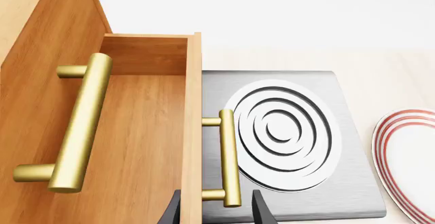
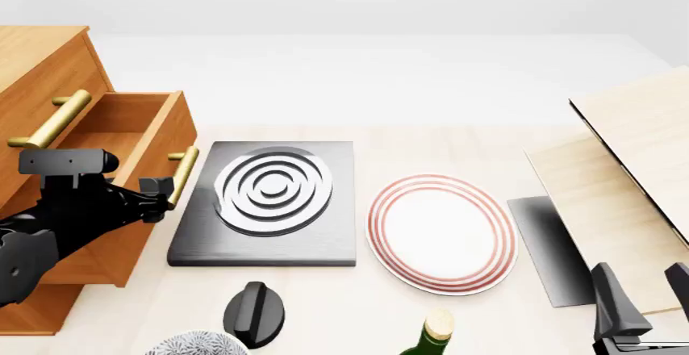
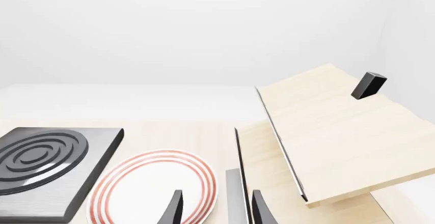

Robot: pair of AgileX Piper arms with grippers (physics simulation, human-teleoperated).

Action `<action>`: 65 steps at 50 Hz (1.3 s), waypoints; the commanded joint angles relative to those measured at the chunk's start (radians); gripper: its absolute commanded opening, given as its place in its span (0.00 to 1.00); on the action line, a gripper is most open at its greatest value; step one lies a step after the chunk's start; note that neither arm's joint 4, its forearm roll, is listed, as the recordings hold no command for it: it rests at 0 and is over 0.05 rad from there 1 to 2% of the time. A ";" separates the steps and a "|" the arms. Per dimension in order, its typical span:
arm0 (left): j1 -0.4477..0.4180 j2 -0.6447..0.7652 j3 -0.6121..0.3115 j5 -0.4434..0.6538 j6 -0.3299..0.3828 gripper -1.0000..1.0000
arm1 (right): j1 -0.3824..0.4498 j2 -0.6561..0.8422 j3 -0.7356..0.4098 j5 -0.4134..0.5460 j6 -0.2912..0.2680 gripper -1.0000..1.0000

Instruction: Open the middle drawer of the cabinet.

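Middle drawer (image 2: 138, 133) stands pulled well out of the cabinet (image 2: 43, 56), over the hob's edge. Left gripper (image 1: 216, 206), fingers spread either side of its brass handle (image 1: 229, 155) (contact unclear), presumably for pulling. Right gripper (image 3: 216, 208) idle, spread.

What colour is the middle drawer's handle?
Brass-gold handle on the middle drawer; clearest in the left wrist view.

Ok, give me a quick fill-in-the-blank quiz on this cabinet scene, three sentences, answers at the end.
1. The middle drawer of the cabinet is pulled ____.
2. The left gripper has its fingers on either side of the drawer's brass ____.
3. Between the hotplate and the pale boards lies a red-ringed ____.

Missing words: open; handle; plate
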 commanded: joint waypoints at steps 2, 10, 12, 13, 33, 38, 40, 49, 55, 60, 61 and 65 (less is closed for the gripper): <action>-0.100 0.068 0.099 -0.076 0.066 1.00 | 0.000 0.000 0.000 0.000 0.000 1.00; -0.125 0.073 0.099 -0.082 0.059 1.00 | 0.000 0.000 0.000 0.000 0.000 1.00; -0.129 0.074 0.100 -0.082 0.057 1.00 | 0.000 0.000 0.000 0.000 0.000 1.00; -0.134 0.074 0.101 -0.083 0.056 1.00 | 0.000 0.000 0.000 0.000 0.000 1.00; -0.200 0.063 0.105 -0.091 0.053 1.00 | 0.000 0.000 0.000 0.000 0.000 1.00; -0.224 0.065 0.107 -0.095 0.047 1.00 | 0.000 0.000 0.000 0.000 0.000 1.00; -0.230 0.065 0.107 -0.096 0.047 1.00 | 0.000 0.000 0.000 0.000 0.000 1.00; -0.250 0.075 0.110 -0.105 0.053 1.00 | 0.000 0.000 0.000 0.000 0.000 1.00; -0.273 0.071 0.111 -0.106 0.051 1.00 | 0.000 0.000 0.000 0.000 0.000 1.00; -0.288 0.071 0.109 -0.107 0.049 1.00 | 0.000 0.000 0.000 0.000 0.000 1.00; -0.290 0.073 0.109 -0.108 0.048 1.00 | 0.000 0.000 0.000 0.000 0.000 1.00; -0.296 0.079 0.105 -0.111 0.047 1.00 | 0.000 0.000 0.000 0.000 0.000 1.00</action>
